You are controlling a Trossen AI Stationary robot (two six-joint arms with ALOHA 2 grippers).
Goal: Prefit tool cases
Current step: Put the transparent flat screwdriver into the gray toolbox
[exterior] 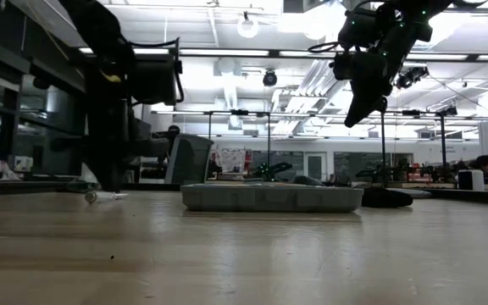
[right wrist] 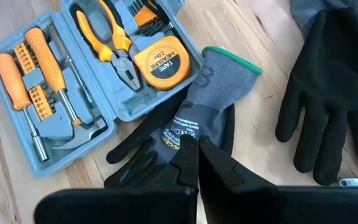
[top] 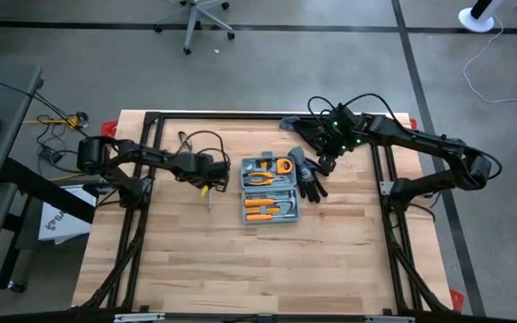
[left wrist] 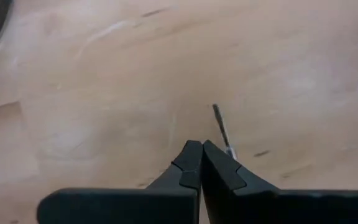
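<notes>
right wrist view shows my right fingers [right wrist: 194, 152] pressed together, holding nothing, raised over a grey-and-black glove [right wrist: 191, 124] lying on the wooden desk [right wrist: 253, 106]. just beside that glove lies the tool case [right wrist: 89, 127], open flat near the desk's middle, with orange-handled tools and a yellow tape measure [right wrist: 160, 62] in its trays. my left fingers [left wrist: 201, 163] are also pressed together and empty, low above bare desk to the case's left, near a small metal bit [left wrist: 221, 127].

Grey concrete floor [top: 267, 63] around the wooden counter [top: 240, 260]; an office chair base [top: 196, 22] stands beyond it. Ceiling strip lights [exterior: 227, 53] on; desks and monitors [exterior: 189, 158] in the far room.
</notes>
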